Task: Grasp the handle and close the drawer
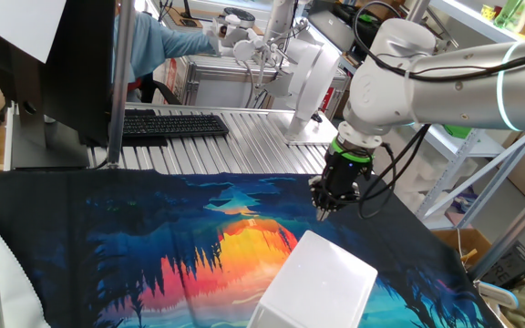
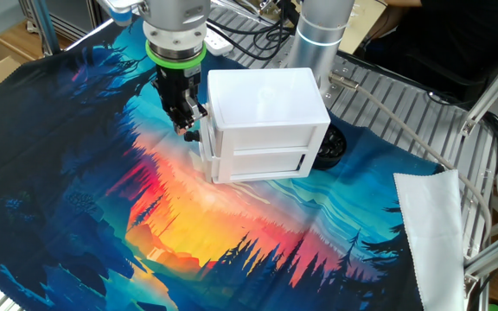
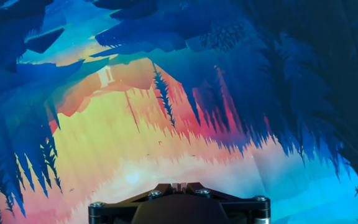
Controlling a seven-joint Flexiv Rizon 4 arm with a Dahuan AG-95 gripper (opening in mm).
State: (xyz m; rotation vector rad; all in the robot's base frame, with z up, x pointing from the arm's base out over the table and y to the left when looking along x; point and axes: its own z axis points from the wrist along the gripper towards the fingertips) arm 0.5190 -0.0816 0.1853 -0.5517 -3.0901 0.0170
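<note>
My hand point(image 2: 188, 130) hovers upper centre of frame, just left of white drawer unit point(image 2: 264, 121) on surface point(image 2: 76, 190); finger spread unclear. Approach step; next, reach front handle, grip, push drawer shut.

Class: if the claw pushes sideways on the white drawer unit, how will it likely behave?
The drawer unit looks hollow plastic, so probably light. It sits loose on a cloth, so it may slide rather than tip. Its glossy faces likely offer the claw little grip.

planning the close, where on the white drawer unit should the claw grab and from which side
Grip at the drawer front, the left face with the dark knob, coming in from that side. The handle itself is visible. The claw now hangs beside the unit's left corner, off that face.
</note>
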